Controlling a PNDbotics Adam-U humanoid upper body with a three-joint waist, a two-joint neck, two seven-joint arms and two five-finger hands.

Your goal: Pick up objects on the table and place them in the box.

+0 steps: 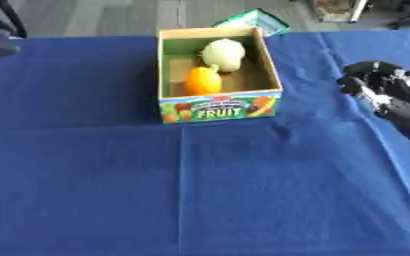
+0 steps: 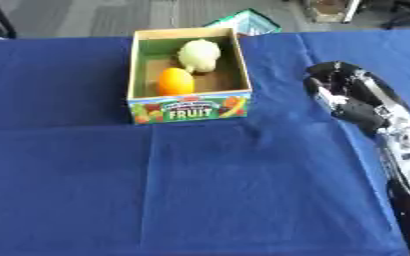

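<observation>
Looking down through the left eye view, the box [image 1: 219, 97] sits at the far middle of the blue-covered worktop [image 1: 86, 190], its front marked FRUIT. Inside lie an orange fruit [image 1: 202, 81] toward the front and a pale green one [image 1: 223, 54] just behind it, touching or nearly so. A green carton [image 1: 259, 21] peeks out behind the box. The right robot hand [image 1: 385, 95] hangs off to the box's right, well apart from it.

Turning to the right eye view, that hand [image 2: 348, 100] shows more fully: fingers curled inward, holding nothing. The left robot hand is partly in view at the left edge of the left eye view. No loose object shows on the cloth, so the placing step seems finished. Any next move would call for finding another item first; otherwise the task looks nearly or wholly done.
</observation>
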